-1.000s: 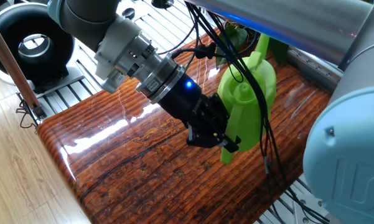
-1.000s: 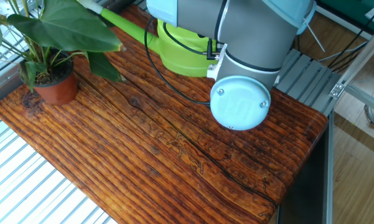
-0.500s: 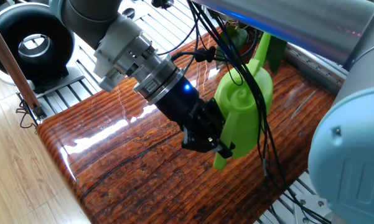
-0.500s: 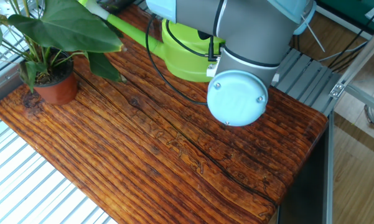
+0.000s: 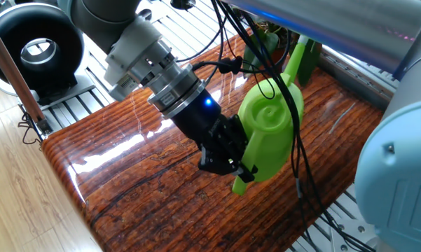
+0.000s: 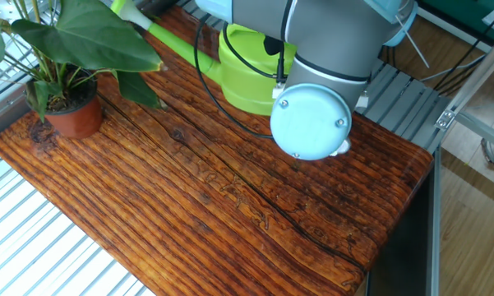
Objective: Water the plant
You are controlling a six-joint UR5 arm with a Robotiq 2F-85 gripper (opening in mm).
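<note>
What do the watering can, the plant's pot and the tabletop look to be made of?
Watering can: lime-green plastic, smooth moulded shell with a soft sheen. Plant pot: reddish-brown and matte, probably terracotta. Tabletop: glossy dark wood grain with bright reflections, either lacquered wood or laminate.

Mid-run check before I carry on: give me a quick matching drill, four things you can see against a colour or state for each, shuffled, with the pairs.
Things:
1. lime-green plastic watering can
2. small reddish-brown terracotta pot
3. black two-finger gripper
4. round light-blue arm joint cap

States:
A. stands at the far corner of the wooden table, holding a plant with broad dark green leaves
B. shut on the can's handle
C. blocks part of the can in the other fixed view
D. spout points toward the leaves

Pairs: 1-D, 2-A, 3-B, 4-C
</note>
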